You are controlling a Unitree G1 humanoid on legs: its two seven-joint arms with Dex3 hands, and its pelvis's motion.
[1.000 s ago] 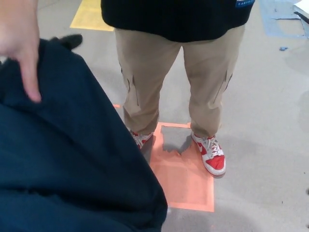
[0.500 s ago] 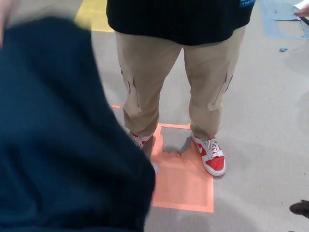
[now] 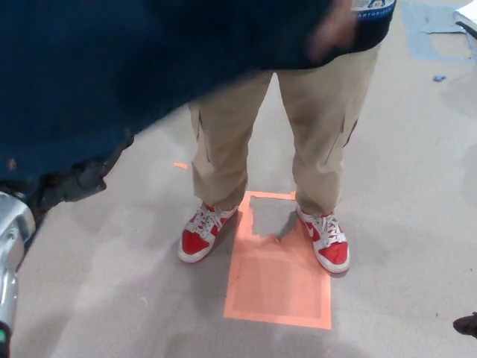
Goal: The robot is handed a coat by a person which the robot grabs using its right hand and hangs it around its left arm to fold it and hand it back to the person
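Raised from the lower left of the frame, where it hung half a second ago, the navy coat (image 3: pixel 112 67) now stretches across the top of the head view, above and over the robot's left hand (image 3: pixel 74 179), uncovering floor (image 3: pixel 112 283) that it hid before. That left hand, a dark lumpy shape at the end of a silver forearm (image 3: pixel 9 246), sits just under the coat's lower edge; whether it touches the cloth, and whether it is open or closed, cannot be told. A person's hand (image 3: pixel 335 30), blurred, is on the coat's far end, well up and to the right of the left hand. Only a black sliver of the right hand (image 3: pixel 466 325) shows at the lower right edge of the picture, well apart from the coat, and its state cannot be told either. The person (image 3: pixel 298 112), in tan trousers and a black top, stands facing the robot between the two hands, one red-and-white shoe (image 3: pixel 200 237) just beside an orange mark (image 3: pixel 279 283) on the floor and the other shoe (image 3: pixel 326 242) on its edge.
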